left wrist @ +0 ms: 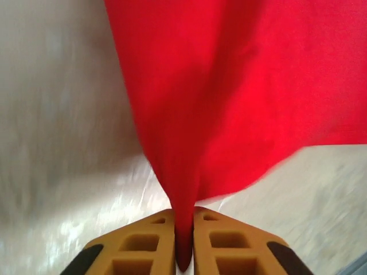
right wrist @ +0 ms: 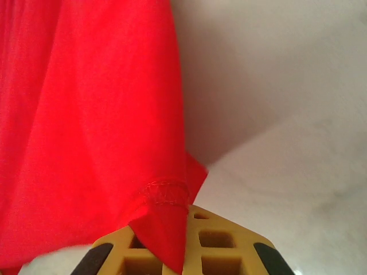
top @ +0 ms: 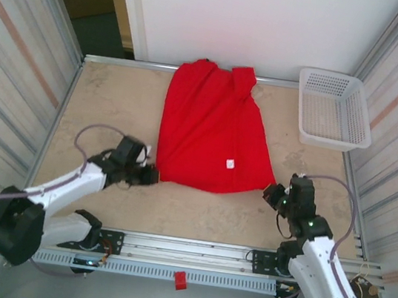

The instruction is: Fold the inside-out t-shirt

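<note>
Both reaching low, left hand [top: 151, 176], right hand [top: 271, 194], pinching t-shirt [top: 213, 129] near corners

We see the inside-out t-shirt [top: 209, 132] as plain bright red, with a small white label tag [top: 230, 164]. The basket [top: 334, 109] is white in an open lattice pattern, the table [top: 115, 106] is mottled beige, and the left gripper [left wrist: 183, 226] has ochre-yellow fingers [left wrist: 137, 246] with black patches.

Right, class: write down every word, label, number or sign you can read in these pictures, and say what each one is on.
No text can be read in these pictures.
White tag on the red t-shirt: too small to read, if it carries any print at all.
</note>
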{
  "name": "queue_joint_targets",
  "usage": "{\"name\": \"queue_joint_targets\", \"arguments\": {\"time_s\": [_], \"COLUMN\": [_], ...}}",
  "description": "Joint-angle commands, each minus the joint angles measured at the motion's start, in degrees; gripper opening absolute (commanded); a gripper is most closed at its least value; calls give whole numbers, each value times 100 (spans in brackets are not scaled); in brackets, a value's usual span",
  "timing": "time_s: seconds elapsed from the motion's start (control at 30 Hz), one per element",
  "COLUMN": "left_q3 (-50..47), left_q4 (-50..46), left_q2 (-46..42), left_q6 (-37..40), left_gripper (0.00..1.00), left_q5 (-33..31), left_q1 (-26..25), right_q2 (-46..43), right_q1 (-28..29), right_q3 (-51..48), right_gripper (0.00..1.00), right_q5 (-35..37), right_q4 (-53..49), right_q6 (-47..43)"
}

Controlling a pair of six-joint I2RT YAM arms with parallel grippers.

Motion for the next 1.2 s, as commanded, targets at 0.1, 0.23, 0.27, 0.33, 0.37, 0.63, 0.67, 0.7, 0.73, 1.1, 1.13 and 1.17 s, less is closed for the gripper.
{"name": "queue_joint_targets", "arguments": {"time_s": [0.1,0.23,0.27,0.33,0.37,0.63,0.67,0.7,0.73,1.1,1.13,1.17], "left_q3": [30,574,742,1032,1161,1896,1897,1891,1882,1885,1916,1933], "left_q4": [57,-134,-132,-7,97,287,320,364,405,773,781,789], "left_q2": [-1002,-761,-587,-157,104,2076,2213,2309,2416,3318,3394,3444], "left_q6": [-278,356,564,993,1223,2523,2583,2613,2644,2679,2700,2710], "left_gripper": [56,64,65,66,67,70,70,70,71,59,51,43], "left_q5": [-1007,-1438,-1572,-1698,-1734,-2200,-2225,-2219,-2199,-2253,-2238,-2234], "left_q1": [-460,-872,-1069,-1464,-1695,-3093,-3183,-3241,-3279,-3352,-3352,-3352], "right_q2": [-931,-875,-837,-805,-809,-682,-693,-699,-708,-727,-734,-726], "right_q1": [261,266,268,277,274,277,278,273,277,278,278,274], "right_q3": [-137,-41,-16,61,97,205,208,214,214,186,193,191], "right_gripper": [0,0,0,0,0,0,0,0,0,0,0,0], "right_q5": [687,674,663,670,686,740,748,754,758,724,727,714], "right_q4": [-794,-816,-803,-803,-803,-807,-807,-816,-816,-799,-799,-806], "right_q6": [445,388,373,350,327,252,252,252,252,251,251,252]}}
